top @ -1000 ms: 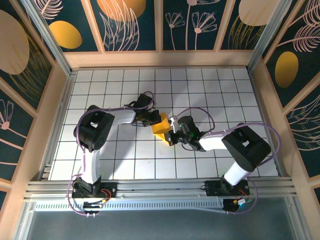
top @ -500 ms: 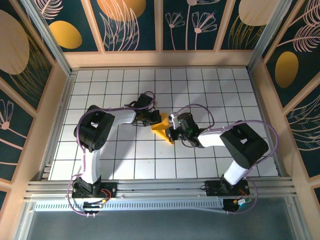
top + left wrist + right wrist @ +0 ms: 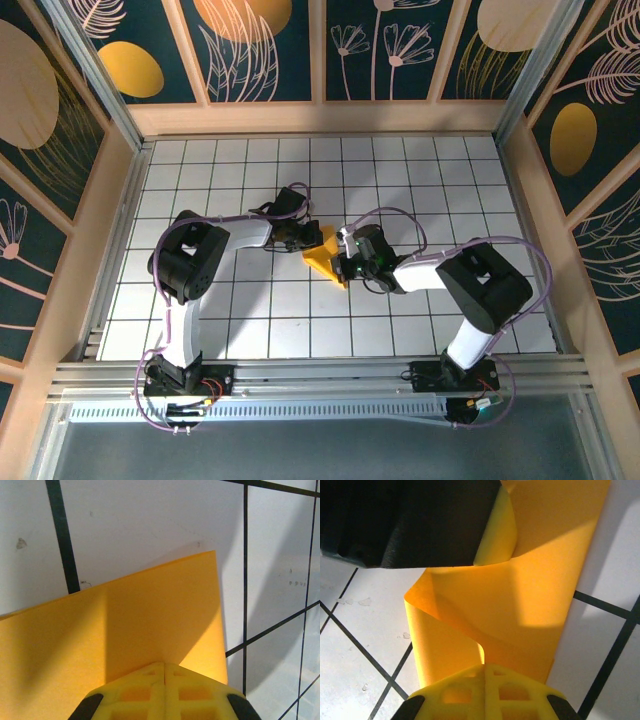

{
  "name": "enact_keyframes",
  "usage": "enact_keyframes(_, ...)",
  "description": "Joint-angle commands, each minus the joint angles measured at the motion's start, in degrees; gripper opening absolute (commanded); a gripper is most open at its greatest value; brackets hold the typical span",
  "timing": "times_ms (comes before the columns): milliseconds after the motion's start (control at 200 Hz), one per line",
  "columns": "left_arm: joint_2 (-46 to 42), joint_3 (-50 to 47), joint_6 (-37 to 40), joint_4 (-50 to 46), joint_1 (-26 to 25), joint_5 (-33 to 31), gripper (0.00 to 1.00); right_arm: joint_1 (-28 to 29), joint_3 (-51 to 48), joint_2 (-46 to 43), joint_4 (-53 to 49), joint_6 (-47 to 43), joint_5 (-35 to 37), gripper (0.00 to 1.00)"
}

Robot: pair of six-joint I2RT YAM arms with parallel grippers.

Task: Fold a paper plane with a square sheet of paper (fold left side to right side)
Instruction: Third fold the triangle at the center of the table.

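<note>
The square sheet of paper (image 3: 325, 259), yellow-orange, lies at the middle of the white grid table (image 3: 250, 320), partly bent over itself. My left gripper (image 3: 307, 240) is shut, and its yellow tips (image 3: 165, 666) rest on the flat part of the sheet (image 3: 150, 615). My right gripper (image 3: 346, 265) is shut on one edge of the sheet (image 3: 520, 600), and a loose uncreased curl of paper rises out of its jaws (image 3: 485, 667). In the right wrist view, the left gripper's yellow finger (image 3: 495, 535) sits on the paper just beyond the curl.
Wooden walls with a dark floral pattern (image 3: 320, 50) enclose the table on three sides. A metal rail (image 3: 320, 380) with both arm bases runs along the near edge. Open tiles lie to the left, right and far side of the paper.
My right gripper has moved slightly, keeping hold of the paper's edge. The visible paper has narrowed to a pointed shape. The left gripper has stayed put.
</note>
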Motion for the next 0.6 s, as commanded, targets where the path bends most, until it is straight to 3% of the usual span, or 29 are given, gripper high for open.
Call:
enact_keyframes(0, 3.43, -0.38, 1.12, -4.2, -0.51, -2.13, 0.0, -0.57, 1.58, 1.22, -0.46, -1.14, 1.6, 0.0)
enact_keyframes(596, 3.72, -0.29, 1.04, -4.14, -0.51, -2.09, 0.0, -0.93, 1.54, 1.81, 0.25, -1.16, 2.08, 0.0)
